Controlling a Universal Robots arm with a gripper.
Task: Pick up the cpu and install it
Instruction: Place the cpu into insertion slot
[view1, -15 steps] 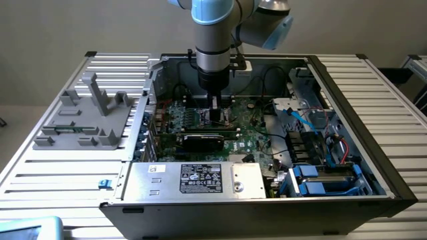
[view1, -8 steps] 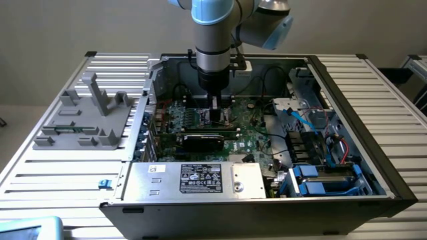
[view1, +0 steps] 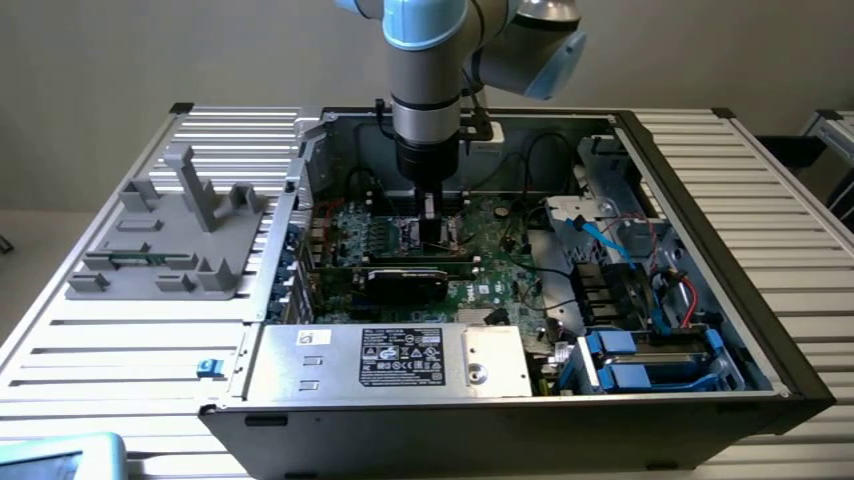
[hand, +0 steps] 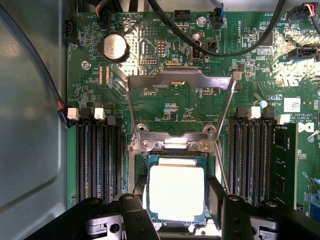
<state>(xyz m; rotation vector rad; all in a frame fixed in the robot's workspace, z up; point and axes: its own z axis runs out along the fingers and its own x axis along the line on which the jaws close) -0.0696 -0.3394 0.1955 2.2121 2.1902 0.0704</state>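
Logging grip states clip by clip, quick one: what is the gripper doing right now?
The gripper: closed on the cpu, gripping two opposite sides, right over the socket with its metal frame raised.

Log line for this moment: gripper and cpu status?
gripper: closed on cpu | cpu: at open socket on motherboard | load plate: raised | seated: cannot tell

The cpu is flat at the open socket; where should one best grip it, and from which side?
Probably by two opposite thin edges, coming straight down from above. The cpu is level, with a smooth metal top that gives no hold, and the metal frame stands hinged open.
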